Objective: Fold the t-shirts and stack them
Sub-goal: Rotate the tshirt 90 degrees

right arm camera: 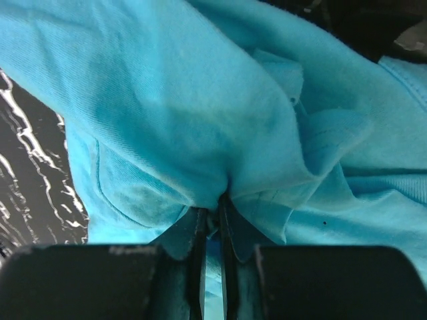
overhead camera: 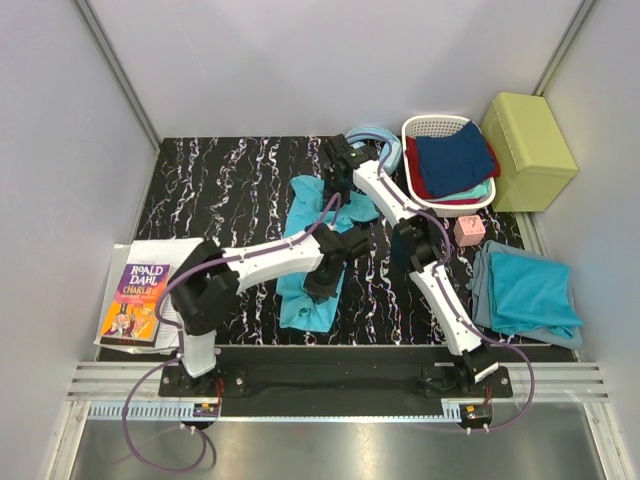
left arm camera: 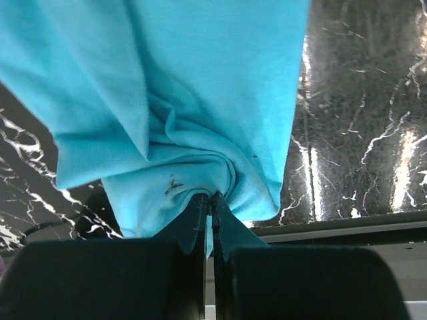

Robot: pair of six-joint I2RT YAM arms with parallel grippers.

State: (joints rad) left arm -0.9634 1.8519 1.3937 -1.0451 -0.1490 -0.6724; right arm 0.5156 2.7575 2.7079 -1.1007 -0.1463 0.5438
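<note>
A turquoise t-shirt [overhead camera: 310,250] lies crumpled along the middle of the black marbled table. My left gripper [overhead camera: 325,278] is shut on its near part; in the left wrist view the fabric [left arm camera: 180,133] bunches into the closed fingertips [left arm camera: 211,197]. My right gripper [overhead camera: 338,158] is shut on the shirt's far part; in the right wrist view the cloth [right arm camera: 200,113] is pinched between the closed tips [right arm camera: 215,212]. Folded turquoise shirts [overhead camera: 527,292] are stacked at the right edge.
A white basket [overhead camera: 418,130] with navy, red and teal clothes stands at the back right, beside a yellow-green box [overhead camera: 528,150]. A small pink cube [overhead camera: 469,230] sits near the right arm. A Roald Dahl book [overhead camera: 135,300] on papers lies at the left.
</note>
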